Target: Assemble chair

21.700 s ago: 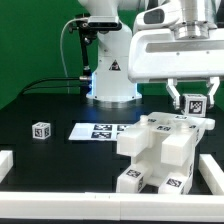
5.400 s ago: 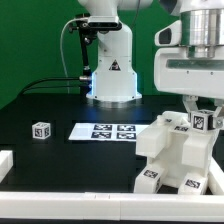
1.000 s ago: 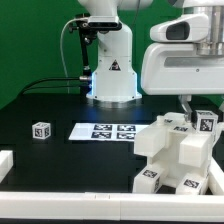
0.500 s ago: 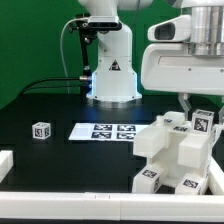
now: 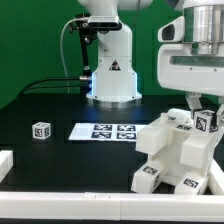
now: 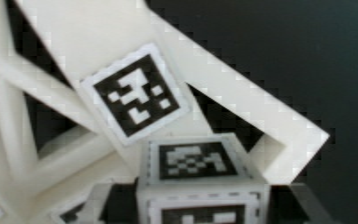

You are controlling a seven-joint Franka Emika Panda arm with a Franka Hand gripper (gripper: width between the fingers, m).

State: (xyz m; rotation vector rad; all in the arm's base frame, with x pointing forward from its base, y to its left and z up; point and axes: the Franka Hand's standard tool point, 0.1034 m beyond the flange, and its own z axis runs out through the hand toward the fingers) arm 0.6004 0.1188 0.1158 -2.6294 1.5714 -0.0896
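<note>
In the wrist view alone, the tool point(image 6: 194, 198) flanks the small tagged block.

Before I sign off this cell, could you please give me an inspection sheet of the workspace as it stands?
Surface: black table, white rails at its edge, marker board lying flat.
Job's things: part-built chair at the exterior view's right; small tagged cube lying apart at the exterior view's left.
Clutter: nothing seen.
Grippers: gripper closed on a tagged block at the chair's top.
Cables: black cable running over the table to the arm base.
Surroundings: green backdrop.
</note>
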